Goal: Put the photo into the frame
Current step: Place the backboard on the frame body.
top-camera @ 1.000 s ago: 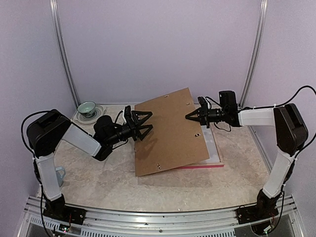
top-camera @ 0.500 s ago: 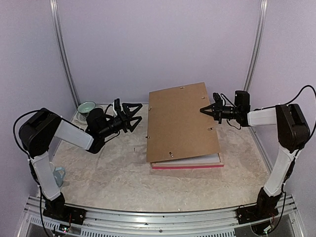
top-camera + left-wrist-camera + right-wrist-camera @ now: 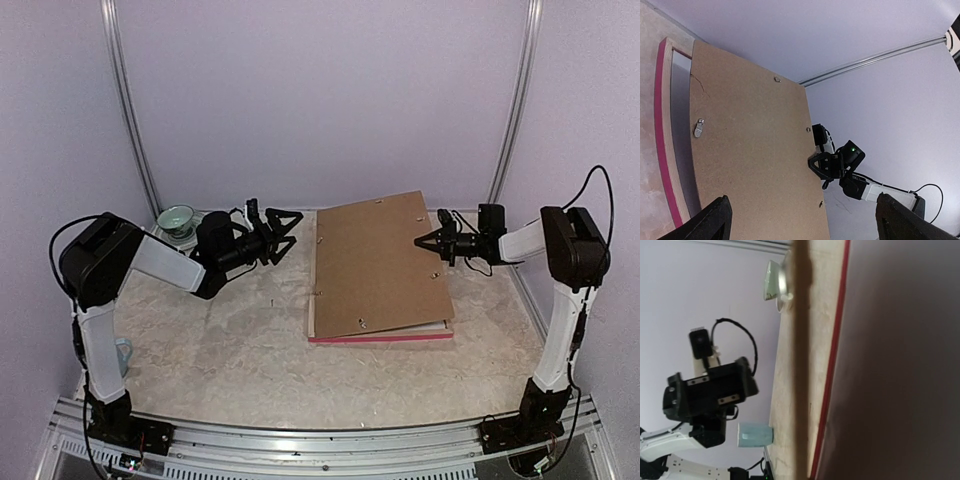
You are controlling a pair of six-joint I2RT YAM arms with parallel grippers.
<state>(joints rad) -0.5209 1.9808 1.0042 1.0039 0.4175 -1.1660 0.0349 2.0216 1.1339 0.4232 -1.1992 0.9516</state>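
Note:
The pink frame (image 3: 380, 338) lies flat on the table right of centre. A plain brown backing board (image 3: 375, 265) is held tilted above it, slightly askew, and covers most of it. The photo is hidden. My right gripper (image 3: 421, 241) is shut on the board's right edge; in the right wrist view that edge (image 3: 800, 365) is a dark blur close to the lens, with the frame's pink rail (image 3: 834, 370) behind it. My left gripper (image 3: 288, 232) hangs open, left of the board and clear of it. In the left wrist view the board (image 3: 750, 150) and the pink rail (image 3: 662, 125) show.
A green bowl (image 3: 176, 218) on a small plate stands at the back left. A pale blue cup (image 3: 120, 352) sits near the left arm's base. Lilac walls with metal rails close in the back and sides.
The backing board, earlier tipped up and turned over the table's middle, has swung right and come lower over the frame. The left gripper is now clear of the board.

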